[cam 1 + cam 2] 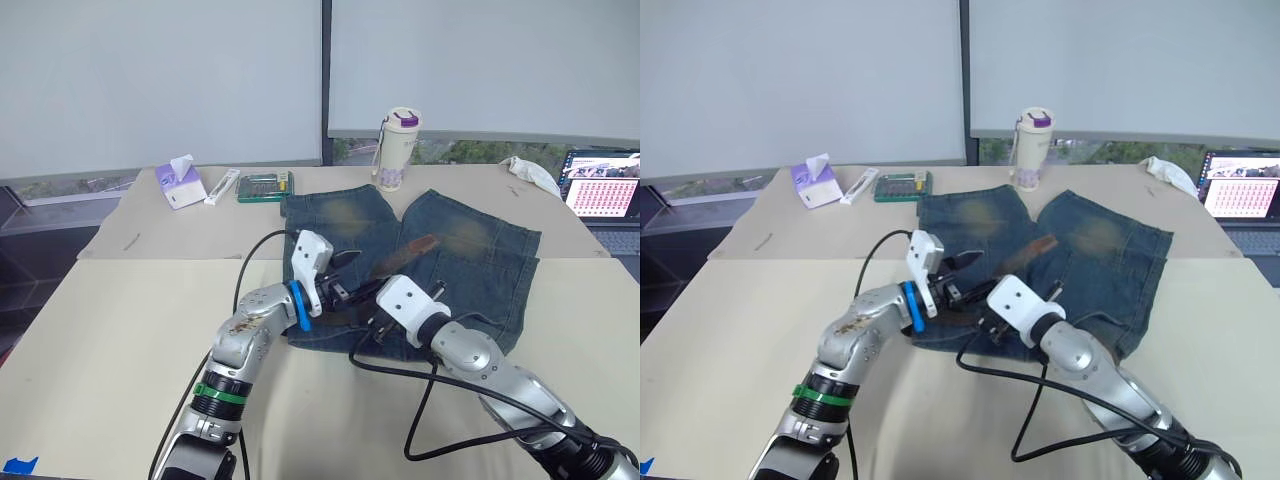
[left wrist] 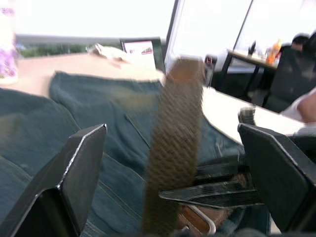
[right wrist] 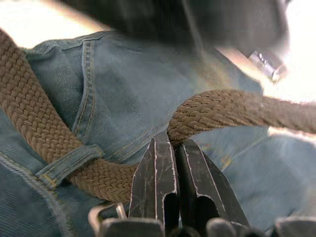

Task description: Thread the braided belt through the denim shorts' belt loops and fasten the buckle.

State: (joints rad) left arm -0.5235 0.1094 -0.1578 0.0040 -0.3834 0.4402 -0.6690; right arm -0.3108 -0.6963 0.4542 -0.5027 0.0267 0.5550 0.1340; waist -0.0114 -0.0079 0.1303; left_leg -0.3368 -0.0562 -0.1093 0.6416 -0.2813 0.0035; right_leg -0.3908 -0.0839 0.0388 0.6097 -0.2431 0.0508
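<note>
A pale table spans the lower half of the head views. The denim shorts lie flat on it at centre right of the frame, legs toward the top, waistband toward the bottom, with faded tan patches on both legs.

The left gripper sits in the middle of the left eye view over the waistband edge of the shorts; its two black fingers are spread wide with nothing between them, and in the left wrist view they stand at either side of the frame with the strap between but untouched. The right gripper is just right of it, over the waistband; in the right wrist view its fingers are pressed together, pinching the braided belt where it bends.

The belt rises from the two grippers as a brown strap slanting toward the upper right across the shorts. In the right wrist view it passes under one of the belt loops at lower left of the frame, and a silvery curved part of the buckle shows at the bottom edge beside the fingers.

Along the top of the table stand a bottle, a tissue pack, a green case and, at far right, a laptop.
</note>
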